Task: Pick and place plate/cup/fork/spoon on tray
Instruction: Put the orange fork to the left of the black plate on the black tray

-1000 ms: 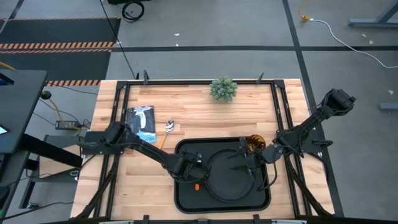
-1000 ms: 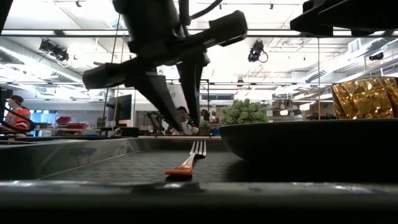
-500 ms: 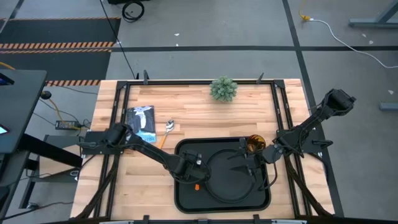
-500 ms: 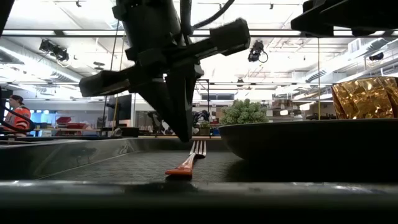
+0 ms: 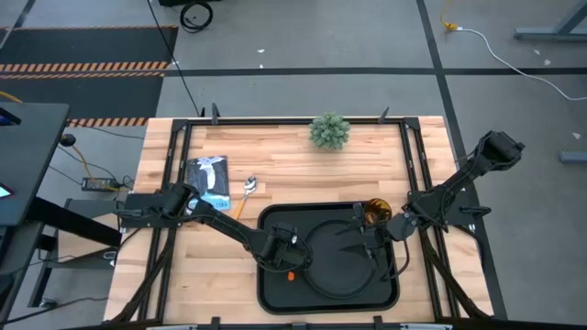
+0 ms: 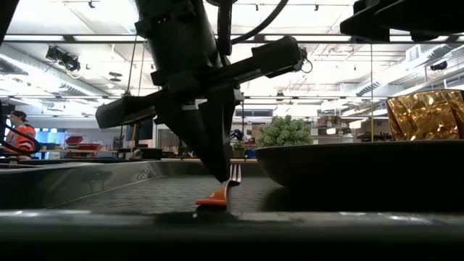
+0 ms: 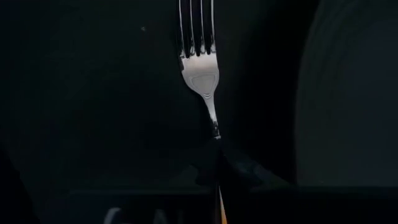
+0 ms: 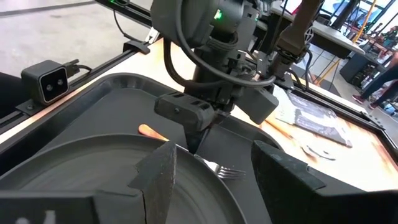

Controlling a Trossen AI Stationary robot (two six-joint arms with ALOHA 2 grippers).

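One risk on the tray point(image 5: 267, 295): by its left edge, just beside the plate point(image 5: 341, 271), the left gripper point(image 6: 222, 174) is pinching shut on the fork point(image 7: 200, 73) at its thin neck, which could be pivoting or slipping free, while the right gripper point(image 8: 212, 175) is hanging open and empty over the plate.

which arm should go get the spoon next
Left. The spoon lies on the table left of the tray, nearer the left gripper, though that is shut on the fork. The right gripper hovers open over the plate, farther off.
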